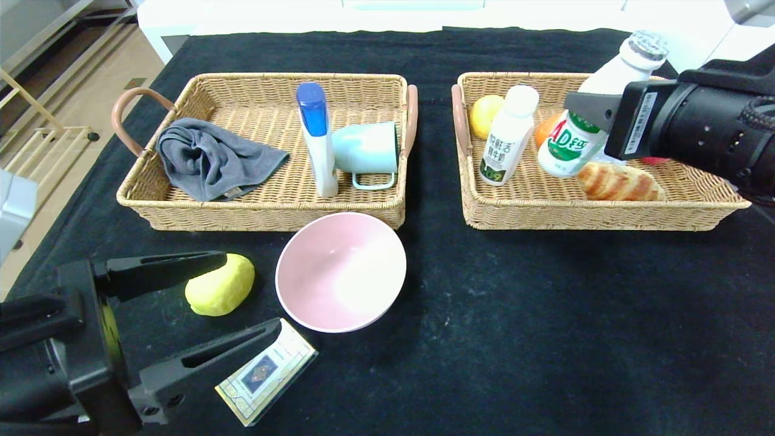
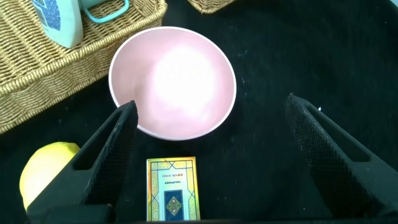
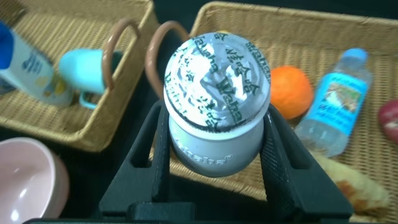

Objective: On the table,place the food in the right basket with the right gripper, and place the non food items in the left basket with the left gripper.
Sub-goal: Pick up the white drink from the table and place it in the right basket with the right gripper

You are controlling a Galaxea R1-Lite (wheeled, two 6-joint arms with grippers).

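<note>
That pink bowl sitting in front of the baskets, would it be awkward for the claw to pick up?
Probably somewhat. The pink bowl looks rigid and glossy, so fingers may slip on its smooth, curved wall. It sits upright on the black tablecloth and is unlikely to tip. The open left gripper would likely have to pinch the thin rim.

Behind the right gripper (image 1: 590,109) and its AD bottle (image 1: 596,103), the orange (image 1: 543,130) and a red item (image 1: 655,160) are mostly hidden; under the left gripper (image 1: 242,300), the card (image 1: 266,372) is partly covered.

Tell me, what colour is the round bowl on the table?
Pale pink bowl, clearest in the head view.
</note>
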